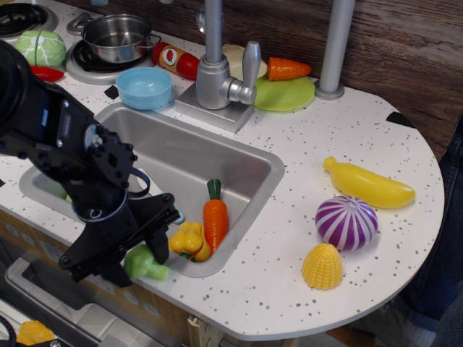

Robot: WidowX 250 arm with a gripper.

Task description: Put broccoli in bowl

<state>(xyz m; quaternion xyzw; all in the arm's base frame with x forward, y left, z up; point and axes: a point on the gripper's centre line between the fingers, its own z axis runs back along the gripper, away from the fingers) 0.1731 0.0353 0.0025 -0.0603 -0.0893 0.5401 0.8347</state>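
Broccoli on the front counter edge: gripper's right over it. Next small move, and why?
Probably lower a little and close. The gripper hangs open with its fingers straddling the broccoli, which lies on the counter by the sink's front rim, not yet gripped. The bowl sits empty behind the sink.
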